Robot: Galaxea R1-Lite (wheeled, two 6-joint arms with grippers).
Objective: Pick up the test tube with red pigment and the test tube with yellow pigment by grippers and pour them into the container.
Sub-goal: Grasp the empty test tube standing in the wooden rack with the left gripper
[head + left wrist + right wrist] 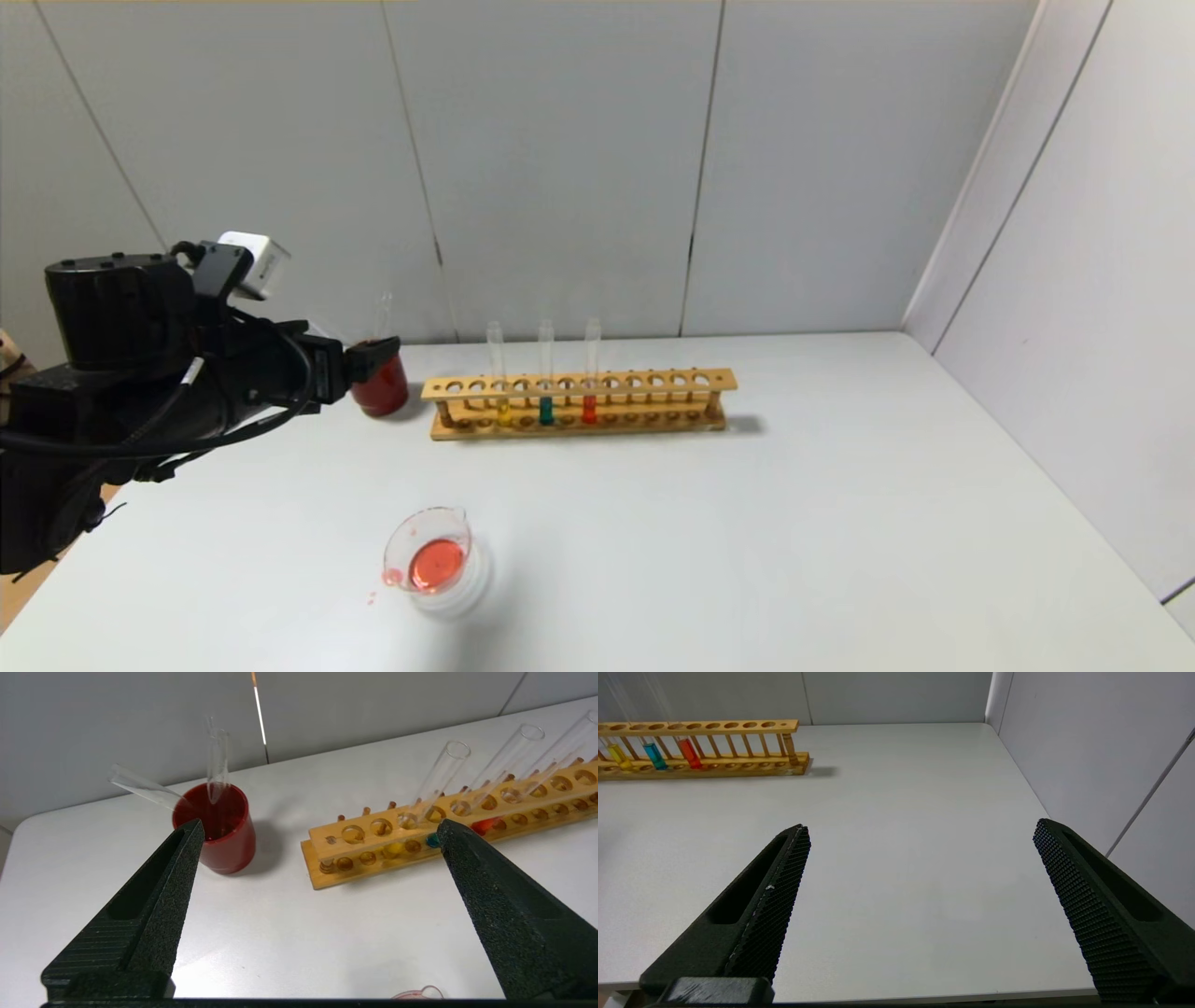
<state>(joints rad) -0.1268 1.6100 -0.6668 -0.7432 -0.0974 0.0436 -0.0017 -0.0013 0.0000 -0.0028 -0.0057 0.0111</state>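
In the head view, the left gripper (pixel 373 359) hovers near the dark red cup (pixel 381 385), while the red tube (pixel 589 373) and yellow tube (pixel 498 375) stand in the wooden rack (pixel 579 403); the container (pixel 431 563) holds red liquid. In the left wrist view its fingers (pixel 154 905) are wide apart, holding nothing. In the right wrist view, the right gripper (pixel 920 830) is also wide apart above the table (pixel 896 868).

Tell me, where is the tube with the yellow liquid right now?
In the head view, the test tube with yellow pigment stands upright in the wooden rack, leftmost of three tubes, beside the teal-green tube.
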